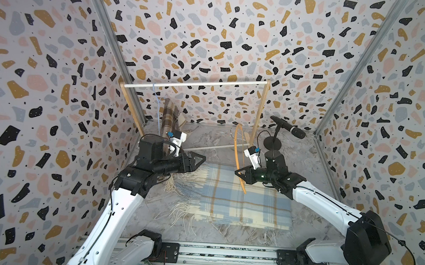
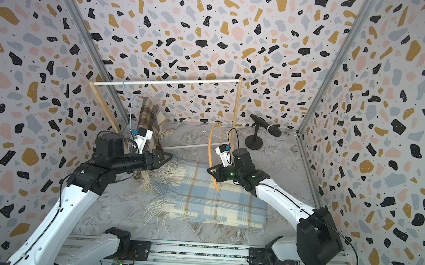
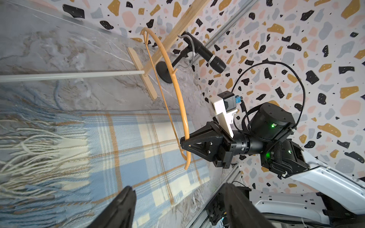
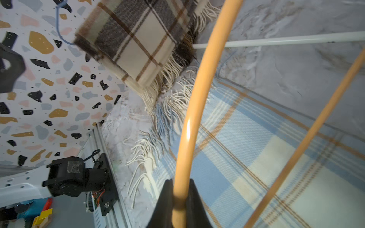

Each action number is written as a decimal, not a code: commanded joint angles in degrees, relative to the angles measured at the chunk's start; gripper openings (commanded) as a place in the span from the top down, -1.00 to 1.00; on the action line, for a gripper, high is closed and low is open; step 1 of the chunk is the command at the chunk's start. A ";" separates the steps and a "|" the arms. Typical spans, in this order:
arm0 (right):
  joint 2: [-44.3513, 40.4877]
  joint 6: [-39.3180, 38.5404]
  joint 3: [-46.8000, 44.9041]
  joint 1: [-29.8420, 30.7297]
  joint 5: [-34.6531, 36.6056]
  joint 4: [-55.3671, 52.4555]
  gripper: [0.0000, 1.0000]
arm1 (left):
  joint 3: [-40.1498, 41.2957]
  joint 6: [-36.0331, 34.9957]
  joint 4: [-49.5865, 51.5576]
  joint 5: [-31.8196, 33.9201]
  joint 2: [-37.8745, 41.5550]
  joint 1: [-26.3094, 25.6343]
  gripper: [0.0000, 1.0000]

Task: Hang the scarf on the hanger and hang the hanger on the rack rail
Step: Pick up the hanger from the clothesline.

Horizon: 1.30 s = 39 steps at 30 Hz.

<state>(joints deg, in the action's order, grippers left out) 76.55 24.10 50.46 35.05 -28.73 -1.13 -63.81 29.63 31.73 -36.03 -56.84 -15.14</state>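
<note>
- Orange hanger (image 3: 178,94): clamped near one end in the right gripper (image 1: 238,171), held upright above the scarf (image 1: 240,201).
- Scarf: blue plaid, flat on the table (image 1: 307,157), fringe toward the left gripper (image 1: 203,159).
- Left gripper: jaws apart, empty, apparently above the fringe.
- Behind, a brown scarf (image 1: 170,114) hangs on the rack (image 1: 197,84).

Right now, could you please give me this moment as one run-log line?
right gripper: shut on orange hanger | left gripper: open, empty | blue plaid scarf: flat on table, not hung

woven fringed cloth scarf (image 1: 242,201), glossy smooth orange hanger (image 4: 194,102), pale bare-wood rack (image 3: 149,86)
</note>
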 commanded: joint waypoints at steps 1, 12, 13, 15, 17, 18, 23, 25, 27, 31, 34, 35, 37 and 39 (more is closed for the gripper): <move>-3.21 -3.46 -1.58 0.91 4.35 1.49 1.00 | -2.55 -0.68 -3.90 3.26 -1.92 -3.39 -0.47; -4.12 -5.92 -3.69 5.39 7.93 0.50 1.00 | -6.78 -2.10 -8.07 7.41 -13.27 -10.42 -0.47; -4.14 -6.06 -3.69 5.79 8.16 0.29 1.00 | -7.61 -2.36 -8.28 7.79 -14.42 -10.52 -0.46; -4.35 -6.20 -3.82 6.40 8.40 -0.28 1.00 | -9.88 -3.10 -7.93 8.16 -16.98 -10.53 -0.45; -4.60 -6.54 -3.93 7.03 8.99 -0.93 1.00 | -11.75 -3.62 -7.84 7.97 -19.89 -10.53 -0.42; -4.77 -6.75 -3.95 7.39 9.27 -0.98 1.00 | -12.58 -3.78 -7.78 7.74 -21.02 -10.57 -0.41; -5.85 -8.22 -3.76 8.36 11.07 -3.94 1.00 | -14.87 -4.74 -7.16 7.03 -25.34 -10.70 -0.30; -5.89 -8.67 -3.48 8.58 11.42 -4.59 1.00 | -15.45 -5.12 -6.90 6.73 -26.39 -10.70 -0.24; -5.80 -9.09 -3.15 8.70 11.54 -5.05 1.00 | -15.81 -5.21 -6.92 6.38 -27.17 -10.84 -0.15; -5.17 -9.63 -2.48 8.90 11.14 -5.20 1.00 | -16.32 -5.40 -7.03 6.13 -28.46 -10.84 0.09; -4.87 -9.66 -2.22 8.98 10.91 -5.20 1.00 | -16.48 -5.76 -6.94 6.09 -28.98 -10.84 0.27; -4.77 -9.71 -2.14 9.03 10.96 -5.16 1.00 | -16.50 -5.80 -6.85 6.14 -29.20 -10.85 0.33; -4.75 -9.95 -1.97 9.07 10.92 -5.12 1.00 | -16.47 -6.05 -6.77 6.15 -29.48 -10.83 0.44; -4.75 -10.11 -1.83 9.10 10.81 -5.11 1.00 | -16.40 -6.32 -6.76 6.19 -29.72 -10.81 0.56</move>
<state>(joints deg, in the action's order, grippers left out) 72.60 15.81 46.00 43.81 -18.33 -7.14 -78.59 24.40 25.89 -29.45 -86.04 -25.69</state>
